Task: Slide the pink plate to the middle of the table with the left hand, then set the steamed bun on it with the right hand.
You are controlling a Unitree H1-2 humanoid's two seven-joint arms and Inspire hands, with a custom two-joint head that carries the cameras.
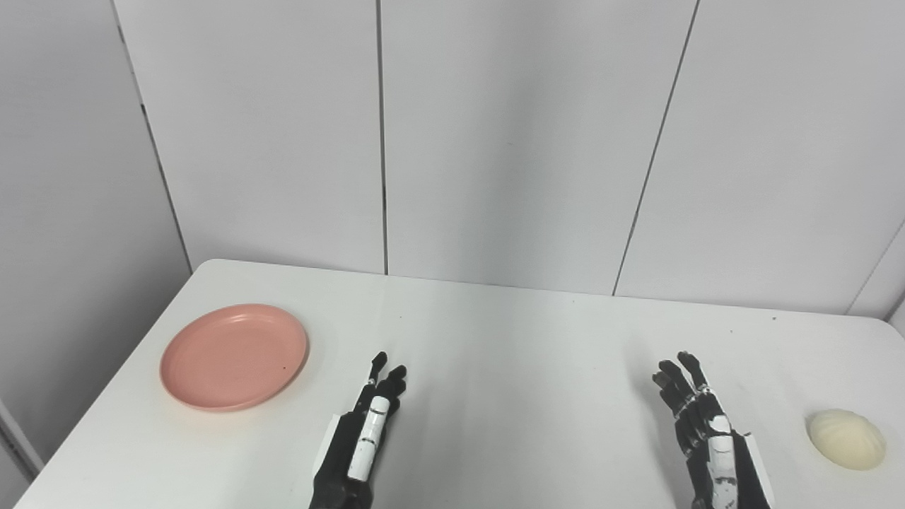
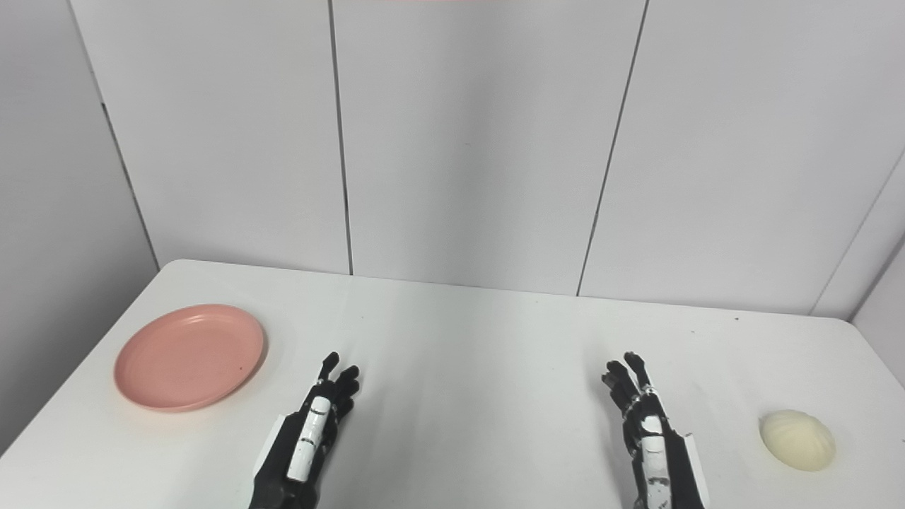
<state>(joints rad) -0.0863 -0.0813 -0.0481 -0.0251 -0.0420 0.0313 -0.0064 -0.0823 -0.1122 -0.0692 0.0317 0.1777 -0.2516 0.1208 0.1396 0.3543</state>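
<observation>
We see the pink plate (image 1: pixel 234 356) lying flat near the left edge of the white desk (image 1: pixel 509 339), well left of the middle, with nothing on it. A small dark speck shows on its inner surface toward the right rim; we cannot tell what it is. The steamed bun (image 1: pixel 846 438) sits far off on the right side of the desk, pale cream with faint ribbed pleats, resting dome up and well apart from the plate.

Between the two, both hands come in from the bottom edge. The left hand (image 1: pixel 364 438) is held edge-on to us, fingers extended and pressed close together, holding nothing; it lies to the right of the plate and is not touching it. The right hand (image 1: pixel 700 424) also points away from us, its fingers slightly spread and holding nothing; it sits left of the bun with clear desk between them. Whether either hand rests on the desk or hangs just above it we cannot tell from this angle.

Both wrists and arms are cut off by the lower frame edge. The desk's near edge is out of view, and its right corner is clipped in the left eye view. Behind the desk stands a plain grey panelled wall (image 2: pixel 466 141) with thin dark seams.
</observation>
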